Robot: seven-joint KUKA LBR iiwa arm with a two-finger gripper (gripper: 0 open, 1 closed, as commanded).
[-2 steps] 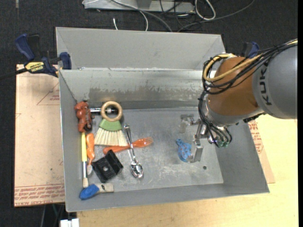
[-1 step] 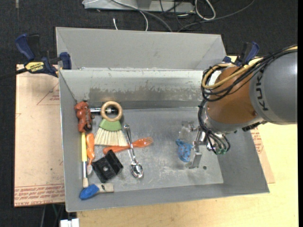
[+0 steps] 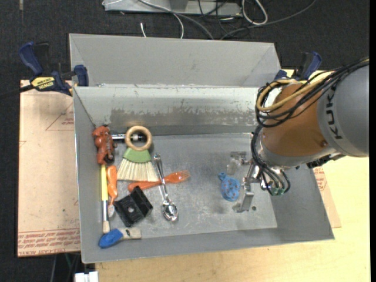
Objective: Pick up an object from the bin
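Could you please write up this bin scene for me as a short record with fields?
container: grey metal bin
gripper: gripper low over the bin's right half, open
nearest thing: crumpled blue thing, on the floor right beside the gripper, not visibly gripped
left heap: wooden ring, green-handled brush, metal spoon, black block, among others
task state: nothing lifted yet
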